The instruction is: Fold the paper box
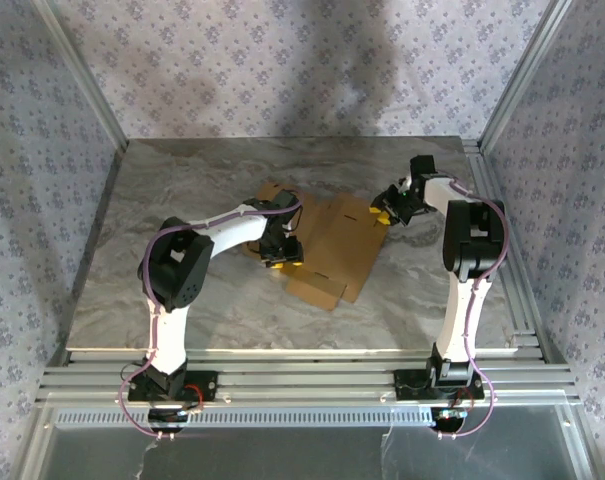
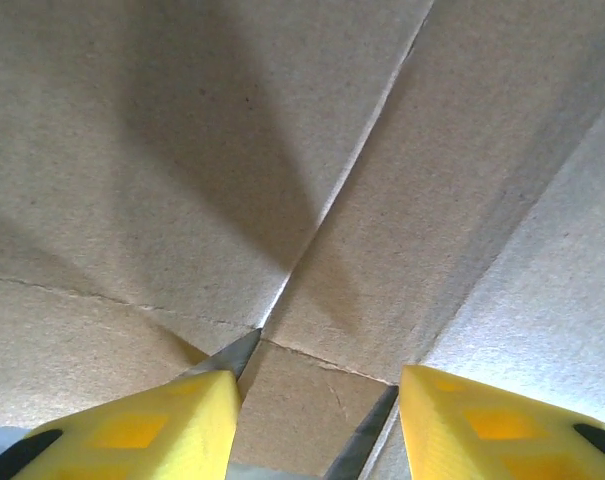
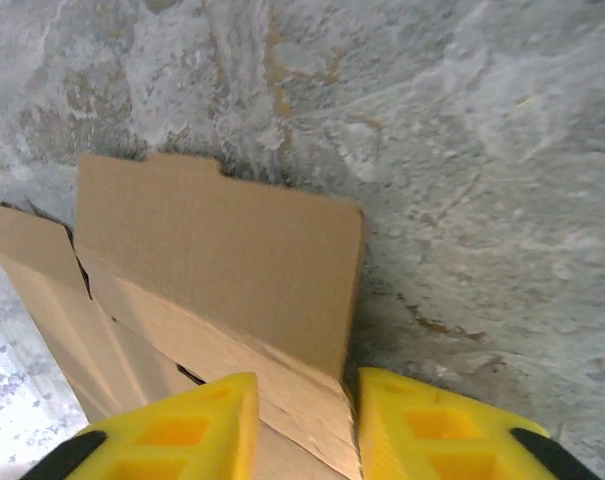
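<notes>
**Workpiece position.** In the top view the paper box (image 1: 327, 250) is lying on the marbled grey tabletop (image 1: 182, 180), just to the 3 o'clock side of the tabletop centre. It is mostly unfolded. Its tan panels are spreading from about 10 o'clock down to 5 o'clock, and one small flap is projecting at the 6 o'clock end.

**Left arm.** The left arm is reaching in from 7 o'clock. The left claw (image 1: 282, 258) is sitting over the 9 o'clock side of the box.
- In the left wrist view, the two yellow fingers (image 2: 152, 430) are standing well apart.
- Nothing is clamped between them, so the left claw (image 2: 317, 390) is released.
- Bare cardboard of the paper box (image 2: 182, 150) is lying close beneath. Crease lines are meeting near the gap between the fingers.
- Whether the fingertips are touching the cardboard cannot be determined.

**Right arm.** The right arm is reaching in from 5 o'clock and bending back toward the centre. The right claw (image 1: 385, 213) is positioned at the 2 o'clock corner of the box.
- In the right wrist view, the yellow fingers (image 3: 182, 430) are drawn close together.
- The right claw (image 3: 307, 390) is closing on a folded edge of the paper box (image 3: 212, 250), which is passing between the fingers at the corner.
- A panel is extending from the claw toward 11 o'clock, tilted up off the tabletop (image 3: 482, 150) and casting a shadow along its 3 o'clock edge.
- Further panels are continuing toward 8 o'clock.
</notes>
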